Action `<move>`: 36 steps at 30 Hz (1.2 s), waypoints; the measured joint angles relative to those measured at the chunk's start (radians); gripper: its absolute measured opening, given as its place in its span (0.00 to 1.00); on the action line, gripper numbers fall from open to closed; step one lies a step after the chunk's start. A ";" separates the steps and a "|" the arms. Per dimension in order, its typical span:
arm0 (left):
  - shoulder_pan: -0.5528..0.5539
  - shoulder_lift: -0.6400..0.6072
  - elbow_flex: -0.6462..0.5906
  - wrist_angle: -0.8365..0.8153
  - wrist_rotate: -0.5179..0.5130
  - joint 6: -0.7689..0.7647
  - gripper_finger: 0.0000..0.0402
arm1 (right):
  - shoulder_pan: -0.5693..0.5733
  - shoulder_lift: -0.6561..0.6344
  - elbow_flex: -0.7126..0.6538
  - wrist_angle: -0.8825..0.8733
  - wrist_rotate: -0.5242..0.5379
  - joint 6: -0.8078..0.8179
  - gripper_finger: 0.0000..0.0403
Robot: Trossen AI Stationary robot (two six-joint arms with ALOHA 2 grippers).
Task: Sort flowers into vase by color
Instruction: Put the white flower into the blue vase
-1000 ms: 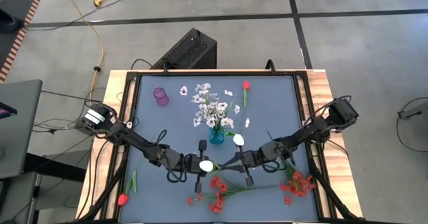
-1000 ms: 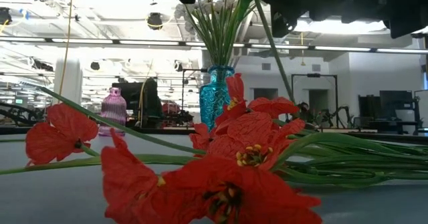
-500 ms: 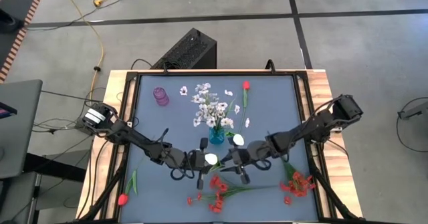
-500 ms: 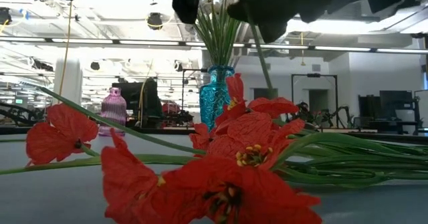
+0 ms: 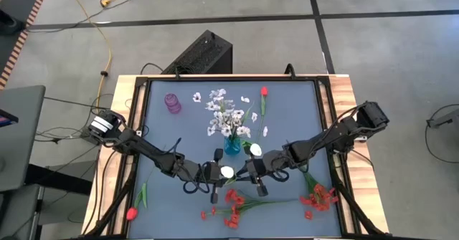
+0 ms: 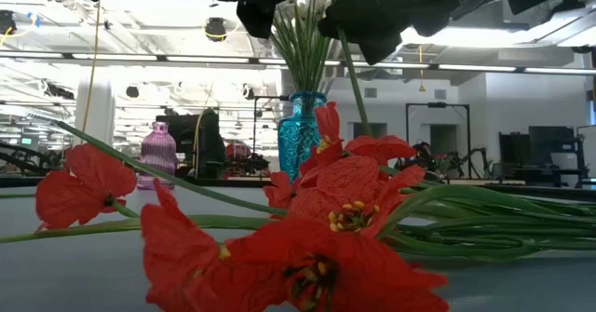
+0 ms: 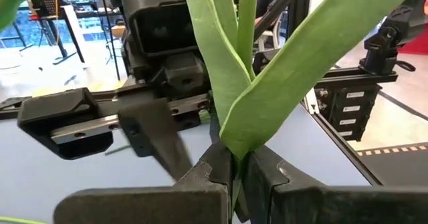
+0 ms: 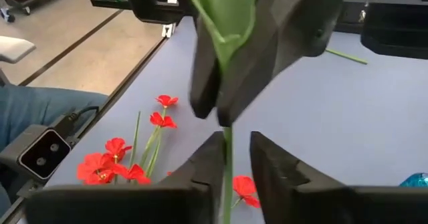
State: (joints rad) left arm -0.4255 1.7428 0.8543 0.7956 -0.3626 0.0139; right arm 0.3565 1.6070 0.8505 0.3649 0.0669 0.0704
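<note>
A white tulip (image 5: 227, 172) with a green stem and long leaves is held up between my two grippers, over the table's near middle. My left gripper (image 7: 235, 160) is shut on it. My right gripper (image 8: 235, 147) is open beside the left one, and the stem (image 8: 227, 144) runs down between its fingers. In the low view the stem (image 6: 352, 70) hangs free. The blue vase (image 5: 232, 145) holds white sprays. A purple vase (image 5: 172, 102) stands at the far left. Red sprays (image 5: 231, 205) lie near the near edge. My left gripper pinches the tulip between its two fingers at the foot of the leaves (image 7: 234, 147), where they join the stem. The fingers lie across the stem. The leaves rise past the fingers and the stem hangs below them, lifted clear of the table.
More red blooms (image 5: 319, 195) lie near the right edge. A red tulip (image 5: 133, 213) lies at the near left and another (image 5: 264, 92) at the far side. A white bloom (image 5: 255, 150) and loose white blossoms (image 5: 196, 97) lie around the blue vase.
My right gripper has turned, still beside my left gripper and the tulip. In the low view the hanging stem has swung leftward and stands steeper than before. The white bloom has shifted slightly toward the blue vase.
</note>
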 joint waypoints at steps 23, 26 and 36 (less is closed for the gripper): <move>-0.046 -0.315 -0.001 -0.417 -0.140 0.089 0.34 | 0.045 -0.149 -0.006 0.085 0.067 -0.239 0.05; -0.045 -0.370 -0.002 -0.526 -0.145 0.068 0.35 | 0.041 -0.151 -0.025 0.200 0.070 -0.294 0.05; -0.042 -0.399 -0.058 -0.507 -0.197 0.055 0.35 | -0.072 -0.130 -0.074 0.299 0.198 -0.280 0.05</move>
State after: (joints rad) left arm -0.4677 1.3436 0.7966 0.2881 -0.5599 0.0688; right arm 0.2846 1.4774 0.7769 0.6643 0.2650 -0.2099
